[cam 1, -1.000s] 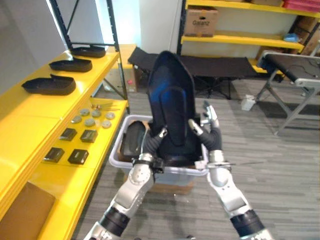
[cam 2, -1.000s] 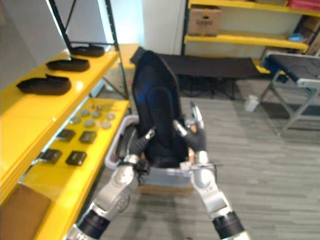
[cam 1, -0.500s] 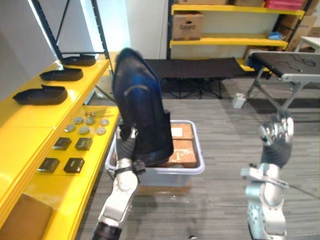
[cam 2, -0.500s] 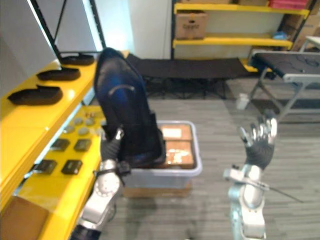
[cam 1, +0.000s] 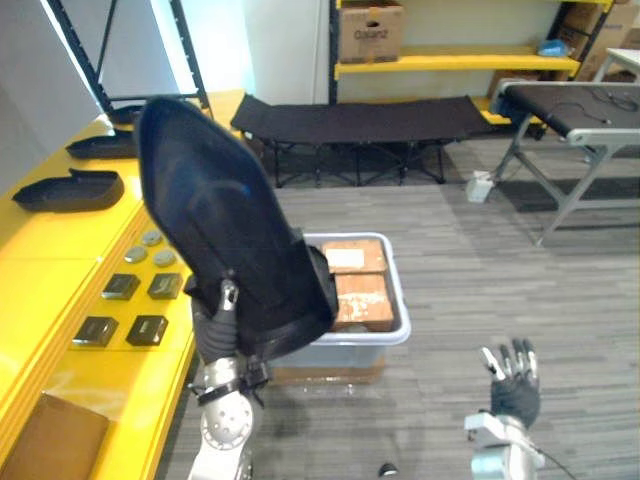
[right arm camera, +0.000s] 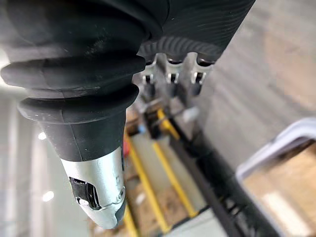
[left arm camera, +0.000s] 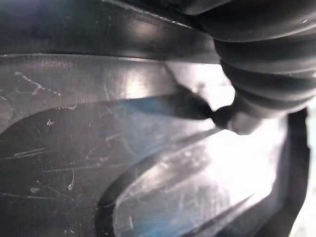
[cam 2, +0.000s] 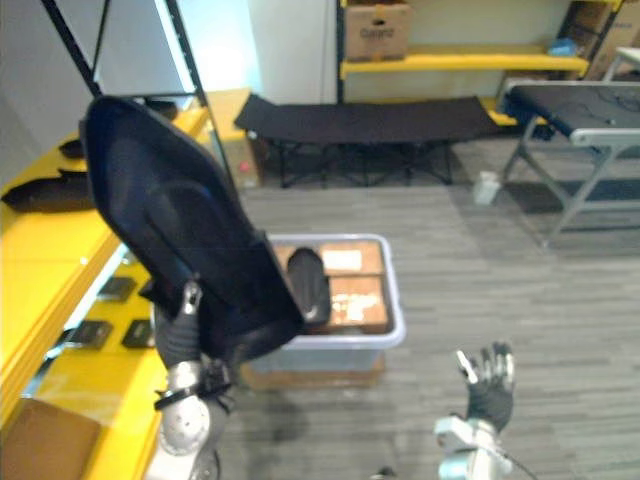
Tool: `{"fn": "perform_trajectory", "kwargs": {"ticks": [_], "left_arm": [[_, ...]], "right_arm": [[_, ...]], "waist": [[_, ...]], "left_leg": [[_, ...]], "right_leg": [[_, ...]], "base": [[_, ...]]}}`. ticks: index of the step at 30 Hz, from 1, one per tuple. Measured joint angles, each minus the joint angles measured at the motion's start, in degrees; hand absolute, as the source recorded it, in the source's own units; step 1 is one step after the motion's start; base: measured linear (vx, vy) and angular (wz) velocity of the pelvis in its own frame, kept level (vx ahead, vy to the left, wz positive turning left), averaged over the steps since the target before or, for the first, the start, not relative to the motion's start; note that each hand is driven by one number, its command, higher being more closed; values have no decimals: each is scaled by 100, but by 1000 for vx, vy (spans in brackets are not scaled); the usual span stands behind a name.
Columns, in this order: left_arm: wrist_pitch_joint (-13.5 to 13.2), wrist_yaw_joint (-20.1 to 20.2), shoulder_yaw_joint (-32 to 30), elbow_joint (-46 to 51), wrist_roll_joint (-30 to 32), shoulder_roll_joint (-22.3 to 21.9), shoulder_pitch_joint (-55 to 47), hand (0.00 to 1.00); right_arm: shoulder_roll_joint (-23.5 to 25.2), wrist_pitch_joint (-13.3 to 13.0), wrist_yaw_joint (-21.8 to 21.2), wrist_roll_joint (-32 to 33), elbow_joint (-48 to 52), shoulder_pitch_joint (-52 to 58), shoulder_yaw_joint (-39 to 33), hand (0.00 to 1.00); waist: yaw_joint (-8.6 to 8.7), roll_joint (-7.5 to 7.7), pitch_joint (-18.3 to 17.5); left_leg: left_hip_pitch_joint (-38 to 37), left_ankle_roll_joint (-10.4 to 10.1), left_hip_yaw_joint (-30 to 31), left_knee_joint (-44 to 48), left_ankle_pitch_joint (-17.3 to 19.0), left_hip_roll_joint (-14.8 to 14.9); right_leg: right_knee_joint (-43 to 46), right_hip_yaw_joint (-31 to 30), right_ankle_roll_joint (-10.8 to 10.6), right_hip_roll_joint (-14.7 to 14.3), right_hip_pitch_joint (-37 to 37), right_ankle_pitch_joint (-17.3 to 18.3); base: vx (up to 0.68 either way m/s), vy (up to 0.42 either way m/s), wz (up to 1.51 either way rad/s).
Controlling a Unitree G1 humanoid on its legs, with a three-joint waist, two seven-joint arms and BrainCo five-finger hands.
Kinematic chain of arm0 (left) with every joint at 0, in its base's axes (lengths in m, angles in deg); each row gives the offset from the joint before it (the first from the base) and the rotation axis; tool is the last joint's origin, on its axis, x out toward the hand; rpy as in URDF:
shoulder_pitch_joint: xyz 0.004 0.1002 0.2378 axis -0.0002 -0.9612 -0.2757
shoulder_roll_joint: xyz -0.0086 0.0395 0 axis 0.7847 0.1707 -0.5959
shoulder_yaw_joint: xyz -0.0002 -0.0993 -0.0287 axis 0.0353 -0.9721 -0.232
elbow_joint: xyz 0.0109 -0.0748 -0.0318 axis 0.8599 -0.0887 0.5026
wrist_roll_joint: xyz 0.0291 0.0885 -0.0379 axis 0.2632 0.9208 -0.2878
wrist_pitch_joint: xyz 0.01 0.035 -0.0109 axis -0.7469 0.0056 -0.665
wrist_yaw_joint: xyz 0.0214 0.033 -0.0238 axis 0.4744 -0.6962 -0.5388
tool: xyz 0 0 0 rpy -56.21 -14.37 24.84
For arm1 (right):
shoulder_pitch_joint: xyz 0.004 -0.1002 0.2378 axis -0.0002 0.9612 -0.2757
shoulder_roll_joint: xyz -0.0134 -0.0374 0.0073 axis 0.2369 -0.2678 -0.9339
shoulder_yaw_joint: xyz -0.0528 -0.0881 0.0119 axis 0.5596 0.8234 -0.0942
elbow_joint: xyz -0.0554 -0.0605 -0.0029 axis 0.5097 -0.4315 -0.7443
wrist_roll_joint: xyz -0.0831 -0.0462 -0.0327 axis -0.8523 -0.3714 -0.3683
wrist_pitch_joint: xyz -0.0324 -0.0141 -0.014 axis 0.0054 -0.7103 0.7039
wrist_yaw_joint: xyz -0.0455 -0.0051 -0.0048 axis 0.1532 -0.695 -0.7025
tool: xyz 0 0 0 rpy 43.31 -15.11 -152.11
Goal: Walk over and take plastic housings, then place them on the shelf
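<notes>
Since half a second ago your right hand (cam 1: 514, 390) has dropped low on the right, fingers straight and spread, holding nothing, so the housing (cam 1: 215, 230) now hangs from your left hand (cam 1: 222, 325) alone. It has swung further left and leans toward the yellow shelf (cam 1: 50, 250), lifted clear of the bin (cam 1: 352, 352). One of the left fingers (cam 1: 229, 297) curls over the housing's lower edge. The rest are hidden behind it, so the grip looks like a pinch, though you can't see it whole. You're now in the carry step: other housings (cam 1: 68, 188) already lie on the shelf.
</notes>
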State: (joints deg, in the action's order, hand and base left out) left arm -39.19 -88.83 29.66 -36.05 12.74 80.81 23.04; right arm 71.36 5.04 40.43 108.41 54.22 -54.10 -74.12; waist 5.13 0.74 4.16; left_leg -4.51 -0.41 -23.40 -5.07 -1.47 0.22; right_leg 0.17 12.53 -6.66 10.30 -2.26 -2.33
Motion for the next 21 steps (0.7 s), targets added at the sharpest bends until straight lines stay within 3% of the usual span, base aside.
{"fn": "perform_trajectory", "kwargs": {"ticks": [2, 7, 11, 14, 21], "left_arm": [[1, -180, -346, 294, 56, -3, 3, 100], [8, -773, -1452, 1129, 64, -224, -88, 100], [59, -817, -1885, 1313, 47, -456, -375, 100], [148, -638, -2029, 1313, -45, -573, -578, 100], [170, -522, -2421, 1221, -297, -662, -855, 100]], "right_arm": [[-49, 4, -82, 5, 0, -225, 21, 0], [-390, 58, -616, -49, -128, -1089, 786, 0], [-487, 212, -744, -505, -481, -1870, 1468, 0], [-519, 302, -758, -975, -748, -2448, 2012, 0], [-523, 807, -800, -973, -940, -2968, 2266, 0]], "waist": [[-25, -8, 12], [-477, -18, 165], [-813, 97, 278], [-1083, 185, 333], [-1159, 231, 375]], "left_leg": [[94, -13, 290, 0, -14, -48], [277, 71, 1094, 6, -138, -190], [284, 120, 1550, 30, -191, -287], [317, 149, 1846, 31, -222, -346], [258, 125, 1978, 36, -195, -375]], "right_leg": [[-6, 194, -16, 47, -42, 28], [-85, 981, -69, 134, -338, 50], [-119, 1450, -104, 174, -628, 113], [-116, 1620, -60, 190, -766, 146], [177, 1709, 38, 267, -788, 370]], "base": [[12, 22, 54], [51, 30, 75], [88, 18, 71], [64, 31, 50], [17, 19, 13]]}}
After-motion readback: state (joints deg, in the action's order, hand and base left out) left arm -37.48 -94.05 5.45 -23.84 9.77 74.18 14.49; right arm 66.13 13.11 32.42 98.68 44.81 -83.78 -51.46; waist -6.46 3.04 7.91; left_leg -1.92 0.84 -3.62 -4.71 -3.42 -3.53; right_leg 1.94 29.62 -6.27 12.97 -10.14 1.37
